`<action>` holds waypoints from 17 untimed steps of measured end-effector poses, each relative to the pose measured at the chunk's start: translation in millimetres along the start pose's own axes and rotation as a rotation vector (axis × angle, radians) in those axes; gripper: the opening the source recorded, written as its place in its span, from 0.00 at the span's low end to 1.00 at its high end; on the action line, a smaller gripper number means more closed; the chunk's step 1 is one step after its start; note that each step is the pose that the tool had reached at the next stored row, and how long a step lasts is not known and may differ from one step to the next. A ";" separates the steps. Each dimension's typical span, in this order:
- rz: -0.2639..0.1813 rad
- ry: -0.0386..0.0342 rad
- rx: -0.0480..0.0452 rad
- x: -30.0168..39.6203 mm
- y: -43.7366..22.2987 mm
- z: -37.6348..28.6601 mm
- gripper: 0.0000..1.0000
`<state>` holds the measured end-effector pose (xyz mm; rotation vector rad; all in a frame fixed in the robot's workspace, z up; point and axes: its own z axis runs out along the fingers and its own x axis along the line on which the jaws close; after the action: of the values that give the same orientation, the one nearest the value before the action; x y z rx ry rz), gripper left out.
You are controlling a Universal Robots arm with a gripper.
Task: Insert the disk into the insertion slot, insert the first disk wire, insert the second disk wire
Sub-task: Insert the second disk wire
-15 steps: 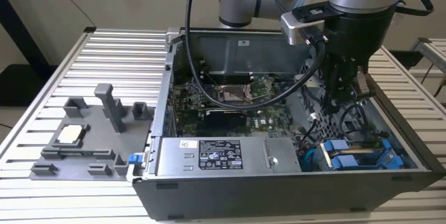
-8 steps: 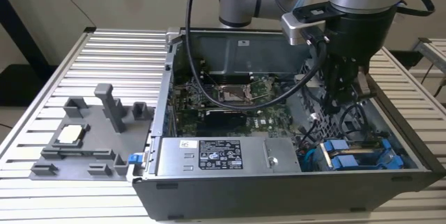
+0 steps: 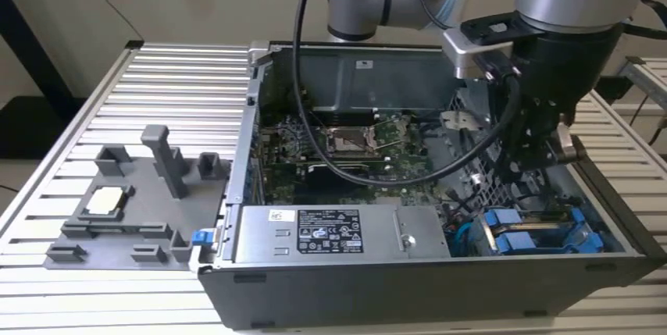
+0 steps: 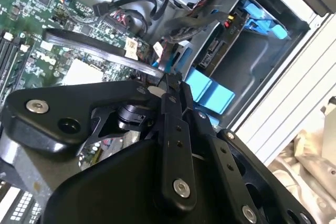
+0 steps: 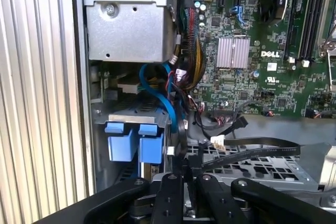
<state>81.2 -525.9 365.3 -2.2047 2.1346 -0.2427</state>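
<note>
Blue-framed disk point(image 3: 521, 240) sits in the insertion slot point(image 3: 474, 233), at the exterior view's right. Gripper point(image 5: 192, 170) is close by, fingers pressed together on what looks like a black flat wire point(image 5: 257, 144) — we want the plug square to the drive's socket, a straight push, no snag on the blue cable point(image 5: 168, 102).

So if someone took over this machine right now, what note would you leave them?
Gripper: shut, apparently pinching the end of a flat black wire, beside the blue carriers.
Carriers: two, seated in the drive bay.
Done: the disk-insertion step, by the look of it.
Left: both wire connections, as far as can be seen.
</note>
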 end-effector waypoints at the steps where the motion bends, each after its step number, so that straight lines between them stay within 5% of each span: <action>1: 0.000 -0.0001 -0.0046 2.1 -1.9 0.8 0.16; 12: -0.001 -0.0084 -0.0332 11.9 -16.2 4.7 0.16; 17: -0.002 -0.0092 -0.0454 24.3 -21.4 8.3 0.16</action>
<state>104.3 -549.9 362.0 -2.2273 2.1548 -0.1857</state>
